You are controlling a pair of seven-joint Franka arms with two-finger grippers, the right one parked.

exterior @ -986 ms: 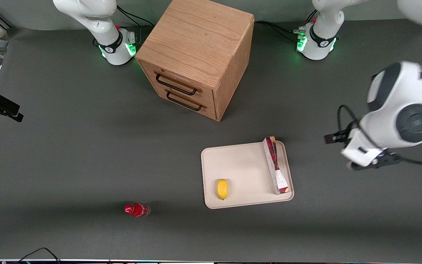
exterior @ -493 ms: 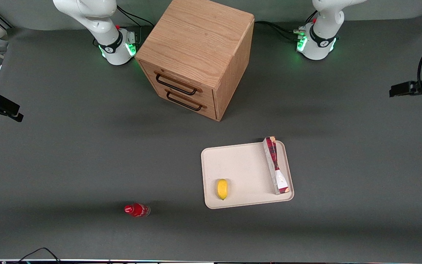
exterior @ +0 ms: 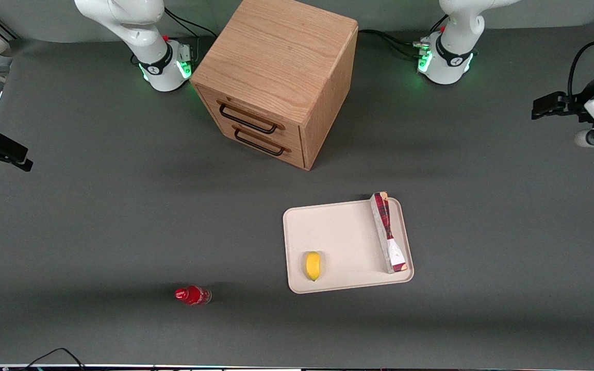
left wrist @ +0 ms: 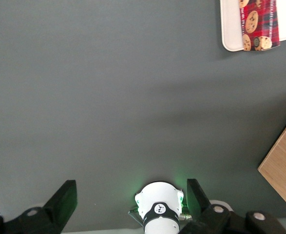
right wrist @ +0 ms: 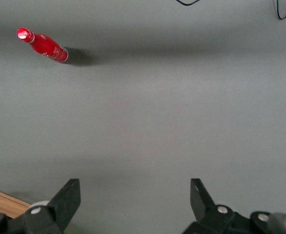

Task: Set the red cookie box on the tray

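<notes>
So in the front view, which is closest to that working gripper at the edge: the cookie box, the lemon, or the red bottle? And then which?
From the gripper, raised at the working arm's end with jaws open:
1. Cookie box, on the tray, at its nearest edge.
2. Lemon, on the tray, farther along.
3. Red bottle, on the table toward the parked arm.

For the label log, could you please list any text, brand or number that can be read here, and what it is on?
None can be read.
red cookie box on the tray: tartan and cookie pictures, no legible words.
red bottle: print too small.
arm base: small round logo, unreadable.
hand: open, unmarked, high above bare table.
</notes>
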